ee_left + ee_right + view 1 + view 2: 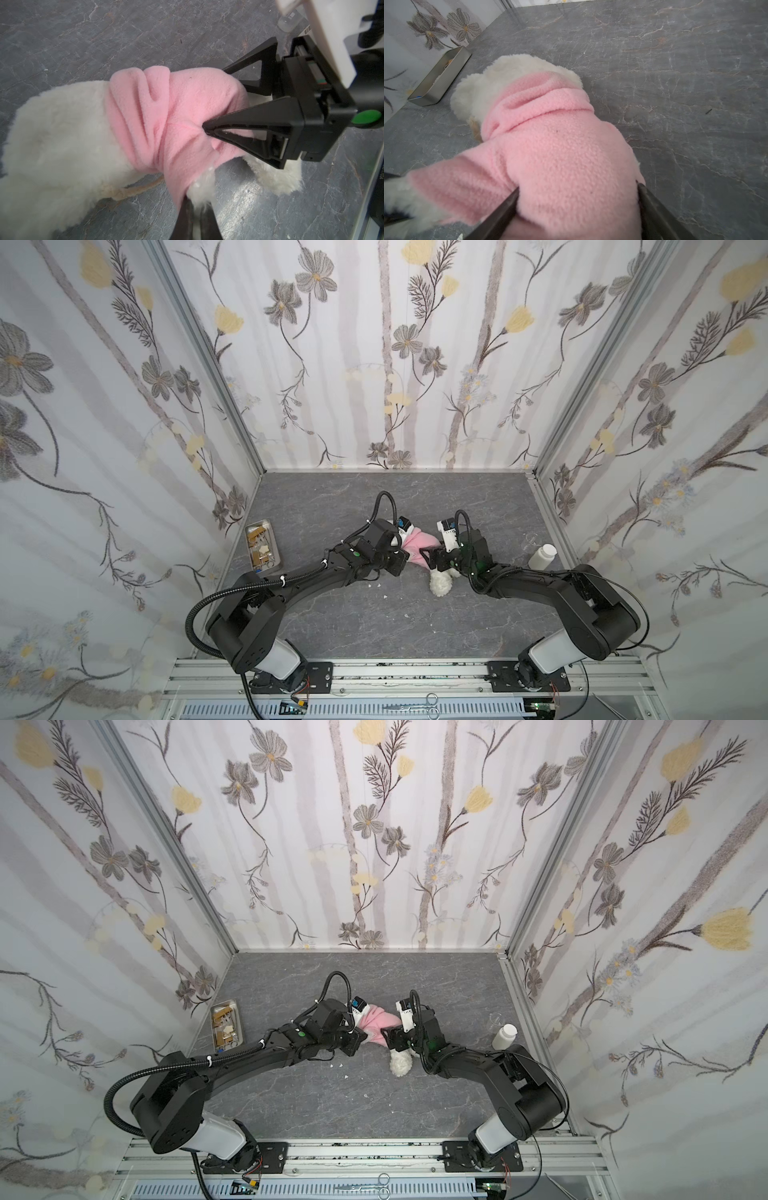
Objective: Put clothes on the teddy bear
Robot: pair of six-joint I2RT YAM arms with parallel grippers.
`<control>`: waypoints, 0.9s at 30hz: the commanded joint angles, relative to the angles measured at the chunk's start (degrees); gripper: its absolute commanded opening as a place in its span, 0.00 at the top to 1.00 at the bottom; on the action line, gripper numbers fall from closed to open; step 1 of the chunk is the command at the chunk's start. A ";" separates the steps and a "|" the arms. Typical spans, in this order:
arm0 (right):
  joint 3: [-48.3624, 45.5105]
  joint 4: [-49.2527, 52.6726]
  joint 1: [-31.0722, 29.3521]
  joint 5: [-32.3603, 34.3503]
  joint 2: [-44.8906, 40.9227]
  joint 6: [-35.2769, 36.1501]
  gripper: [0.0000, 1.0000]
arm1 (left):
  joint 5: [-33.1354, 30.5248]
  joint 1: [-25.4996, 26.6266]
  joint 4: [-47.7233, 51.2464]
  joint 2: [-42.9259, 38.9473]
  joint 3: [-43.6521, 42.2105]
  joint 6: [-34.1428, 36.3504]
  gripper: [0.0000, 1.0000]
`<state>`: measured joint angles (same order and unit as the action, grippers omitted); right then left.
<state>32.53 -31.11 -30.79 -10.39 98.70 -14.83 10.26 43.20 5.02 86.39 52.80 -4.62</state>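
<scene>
The teddy bear (pixel 440 584) lies on the gray table (pixel 374 626) about mid-way across, between the two arms and well clear of the walls. It wears a pink hoodie (pixel 415 545), which covers its trunk. In both top views only the pink cloth and a tuft of white fur toward the near edge show, since the wrists cover the rest.

The left wrist view shows more: the bear's white head (pixel 58 133) is bare, and the hood is bunched in folds behind its neck (pixel 176 108). A thin tan cord (pixel 141 189) trails on the table beside it.

The left gripper (pixel 196 216) has its fingers pressed together on the bear's paw, right where the white fur comes out of the pink sleeve. In the right wrist view that sleeve (pixel 452 187) is stretched out sideways.

The right gripper (pixel 577 187) stands spread, one finger on each side of the clothed trunk at the lower back. Seen from the left wrist, its nearer fingertip (pixel 207 126) dents the fleece, while the other tip is hidden behind the cloth.

A metal tray (pixel 274 547) of small parts sits by the left wall, and a white bottle (pixel 542 556) stands near the right wall. Both are well apart from the bear.
</scene>
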 commanded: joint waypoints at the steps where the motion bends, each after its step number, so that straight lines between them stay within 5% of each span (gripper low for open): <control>1: -0.23 5.87 0.52 7.95 1.81 -1.52 0.26 | -0.04 -0.18 -0.24 -1.40 0.33 -2.48 1.00; 6: 0.77 6.95 0.75 9.28 3.09 -2.36 0.31 | 7.28 -0.68 -1.50 -2.49 0.00 -5.47 1.00; 14: 0.87 0.26 0.79 -1.29 1.35 -4.48 0.34 | 5.02 3.64 -1.06 -1.84 1.59 -4.18 1.00; 19: 1.83 2.86 1.08 -6.92 -2.07 -0.30 0.21 | 9.85 3.92 -0.59 1.57 6.28 -8.98 1.00; 27: -2.12 11.91 1.24 -1.74 -17.89 7.40 0.09 | 11.11 -2.72 6.91 1.07 10.90 -17.82 1.00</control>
<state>30.94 -23.68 -29.56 -14.61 83.00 -11.18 18.87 41.82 9.82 87.31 61.91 -17.54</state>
